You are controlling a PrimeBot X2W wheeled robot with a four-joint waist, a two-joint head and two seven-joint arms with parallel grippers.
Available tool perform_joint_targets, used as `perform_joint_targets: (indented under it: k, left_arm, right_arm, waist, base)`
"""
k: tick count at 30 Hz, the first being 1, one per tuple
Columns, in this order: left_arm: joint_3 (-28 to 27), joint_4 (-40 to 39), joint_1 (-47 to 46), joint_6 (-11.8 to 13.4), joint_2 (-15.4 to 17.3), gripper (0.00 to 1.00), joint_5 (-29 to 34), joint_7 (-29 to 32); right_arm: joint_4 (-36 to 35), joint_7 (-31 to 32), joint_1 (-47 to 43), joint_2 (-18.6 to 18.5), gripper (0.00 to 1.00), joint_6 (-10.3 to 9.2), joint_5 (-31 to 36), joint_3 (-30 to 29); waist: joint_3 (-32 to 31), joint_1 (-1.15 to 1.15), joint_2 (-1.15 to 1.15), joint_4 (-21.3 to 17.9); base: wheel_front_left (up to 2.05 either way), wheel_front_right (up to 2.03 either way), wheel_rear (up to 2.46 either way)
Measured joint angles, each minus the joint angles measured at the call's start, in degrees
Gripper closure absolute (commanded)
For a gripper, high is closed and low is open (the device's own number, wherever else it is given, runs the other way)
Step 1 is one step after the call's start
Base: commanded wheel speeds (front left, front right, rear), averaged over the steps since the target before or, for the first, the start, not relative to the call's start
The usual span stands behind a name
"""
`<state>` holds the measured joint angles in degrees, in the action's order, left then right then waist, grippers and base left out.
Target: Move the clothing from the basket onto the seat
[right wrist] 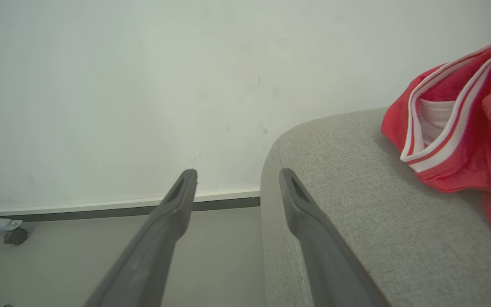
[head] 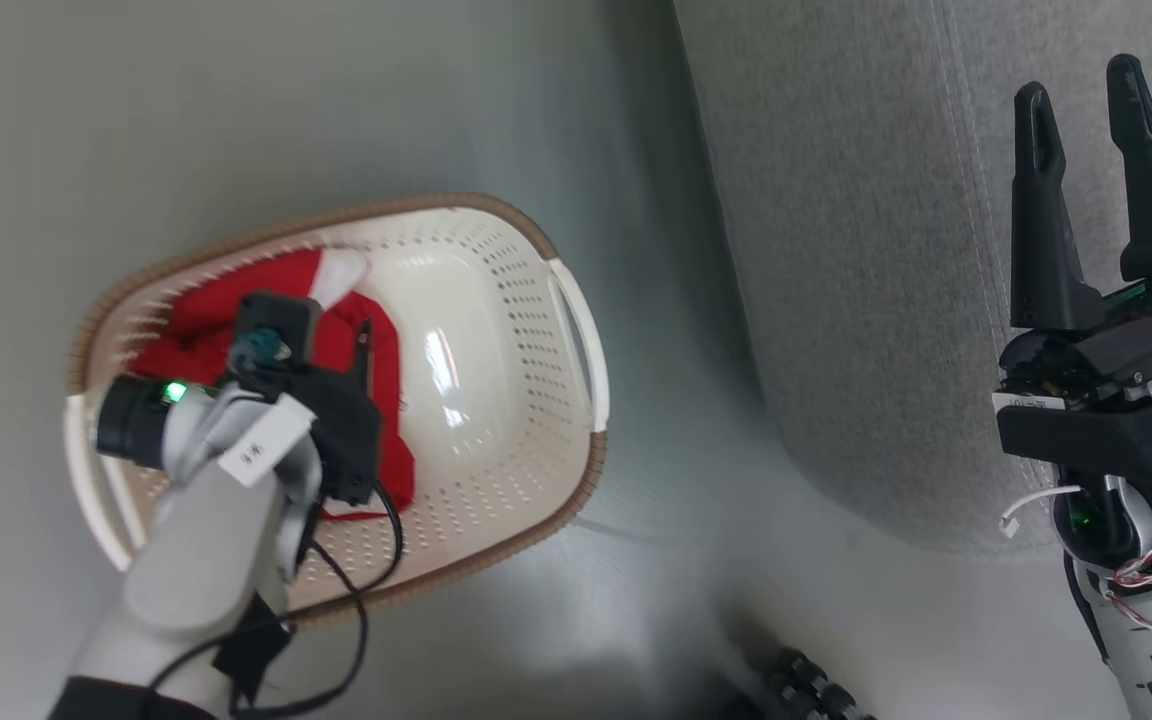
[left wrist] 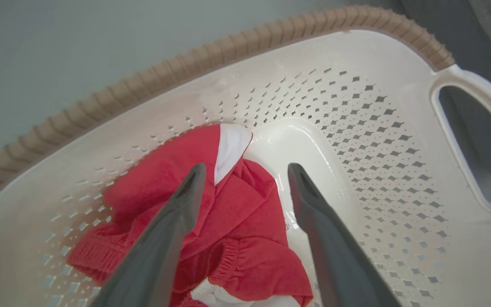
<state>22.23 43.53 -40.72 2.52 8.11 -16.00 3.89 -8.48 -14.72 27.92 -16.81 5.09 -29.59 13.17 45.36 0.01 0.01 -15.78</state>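
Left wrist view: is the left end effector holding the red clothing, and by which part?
Nothing is held: the left end effector is open, pointing at the red clothing in the basket.

The head camera looks down from above the basket, which the left wrist camera views close-up, while the right wrist camera skims the seat beside it.

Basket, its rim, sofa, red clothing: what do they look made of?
Basket: likely moulded plastic, cream, glossy; glare on the floor, punched diamond holes.
Rim: brown, ribbed woven look; probably moulded plastic too, not certain.
Sofa: grey woven upholstery, matte; the weave shows.
Red garment: soft fabric, matte; it folds and has a gathered elastic hem, white trim.
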Motion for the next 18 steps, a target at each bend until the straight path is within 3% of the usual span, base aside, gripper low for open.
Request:
perform_joint_targets:
  k: [4,18]
  left_arm:
    - [0.1,3.4,-2.3,0.0,1.5,0.0,1.5,1.7]
    - [-5.1,10.5,-6.2,3.1,0.9,0.0,-1.2,2.8]
  right_arm:
    - [-0.4,0.0,0.7,1.1,0.0,0.56,0.5,-0.1]
    - [0.6,0.0,1.5,3.6,0.0,1.47,1.4,-1.1]
  waist:
    - [3.2,0.0,0.0,-1.8]
    - [9.2,0.0,-0.01,-5.1]
  base:
    - [0.0,0.0,0.0]
    - [0.0,0.0,0.0]
